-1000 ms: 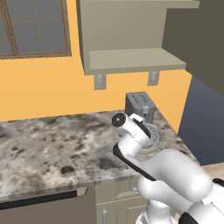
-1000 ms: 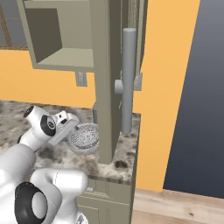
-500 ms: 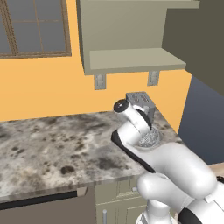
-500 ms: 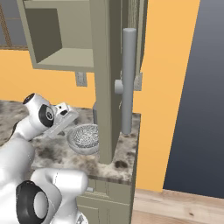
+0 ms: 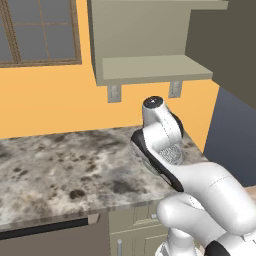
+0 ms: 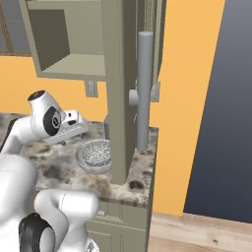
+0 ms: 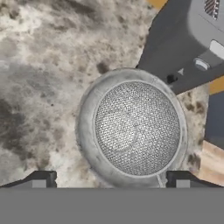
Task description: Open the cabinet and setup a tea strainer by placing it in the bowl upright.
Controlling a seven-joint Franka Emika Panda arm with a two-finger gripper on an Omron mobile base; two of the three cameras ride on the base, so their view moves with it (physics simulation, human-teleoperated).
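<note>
cabinet: i saw its door swung open.
tea strainer: sat upright inside the bowl on the counter.
hand: fingers spread, empty, above it.
step: placement looked done; next i'd retreat clear.

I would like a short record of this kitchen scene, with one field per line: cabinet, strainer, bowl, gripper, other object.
cabinet: olive-beige wall cabinet, panelled door swung open, long grey bar handle
strainer: grey wire-mesh tea strainer sitting inside the bowl, open side up
bowl: pale grey-white round bowl on the speckled stone counter, beside the open door
gripper: gripper open, above the bowl, holding nothing
other object: grey appliance behind the bowl
</note>
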